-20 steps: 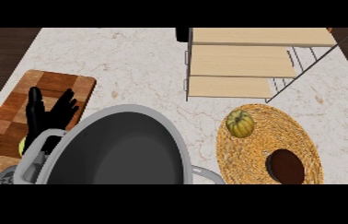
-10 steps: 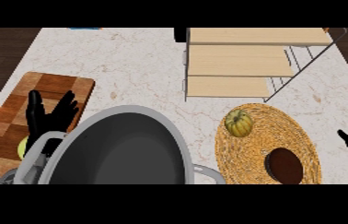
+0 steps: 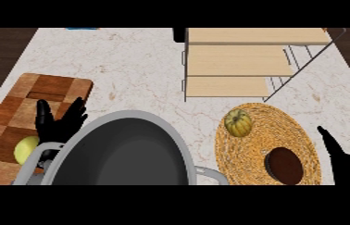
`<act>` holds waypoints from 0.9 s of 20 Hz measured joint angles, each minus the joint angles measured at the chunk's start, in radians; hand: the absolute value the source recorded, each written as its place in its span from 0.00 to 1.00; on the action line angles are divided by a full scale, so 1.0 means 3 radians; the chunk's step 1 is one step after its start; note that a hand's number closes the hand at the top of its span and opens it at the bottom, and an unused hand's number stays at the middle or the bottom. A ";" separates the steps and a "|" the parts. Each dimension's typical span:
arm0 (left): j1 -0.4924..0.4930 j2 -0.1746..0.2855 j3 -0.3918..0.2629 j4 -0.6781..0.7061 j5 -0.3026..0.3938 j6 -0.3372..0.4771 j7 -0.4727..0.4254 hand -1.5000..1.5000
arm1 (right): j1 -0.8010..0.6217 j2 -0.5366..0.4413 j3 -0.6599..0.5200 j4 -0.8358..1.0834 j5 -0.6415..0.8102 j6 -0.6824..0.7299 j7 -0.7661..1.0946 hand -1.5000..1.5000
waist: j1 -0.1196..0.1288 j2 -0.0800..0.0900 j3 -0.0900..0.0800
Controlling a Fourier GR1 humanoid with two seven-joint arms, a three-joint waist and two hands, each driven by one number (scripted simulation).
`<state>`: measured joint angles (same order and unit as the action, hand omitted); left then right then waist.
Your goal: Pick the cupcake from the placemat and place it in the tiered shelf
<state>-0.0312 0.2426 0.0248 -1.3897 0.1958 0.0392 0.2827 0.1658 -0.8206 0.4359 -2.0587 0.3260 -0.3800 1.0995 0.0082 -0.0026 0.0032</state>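
Left of your right robot hand (image 3: 334, 152), spread or not I can't tell, sits the cupcake (image 3: 284, 165); overshoot and you could bump the gourd (image 3: 238, 123).

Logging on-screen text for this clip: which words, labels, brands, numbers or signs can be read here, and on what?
None can be read.
The tiered shelf, the placemat, the cupcake, the pot, the cutting board and the counter show no lettering.
The blue thing at the counter's far edge is too cut off to tell.
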 measured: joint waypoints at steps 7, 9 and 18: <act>-0.0052 -0.0055 -0.0001 0.0031 -0.0059 0.0015 0.0013 0.50 | -0.0141 0.0377 0.0122 0.0325 0.0400 0.0117 0.0070 0.00 | -0.0014 -0.0004 0.0005; -0.0058 -0.0053 0.0010 0.0052 -0.0072 0.0001 -0.0003 0.50 | -0.0194 0.0460 0.0098 0.0438 0.0462 0.0157 0.0070 0.00 | -0.0014 -0.0005 0.0005; 0.0000 -0.0116 0.0051 0.0005 -0.0119 -0.0035 -0.0046 0.50 | -0.0195 0.0875 -0.0096 0.0902 0.0716 0.0169 -0.0217 0.00 | -0.0025 -0.0008 0.0003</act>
<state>-0.0311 0.2079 0.0402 -1.3882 0.1602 0.0286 0.2687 0.1075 -0.5579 0.4071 -1.7881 0.5409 -0.3292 1.0345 0.0006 -0.0050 0.0042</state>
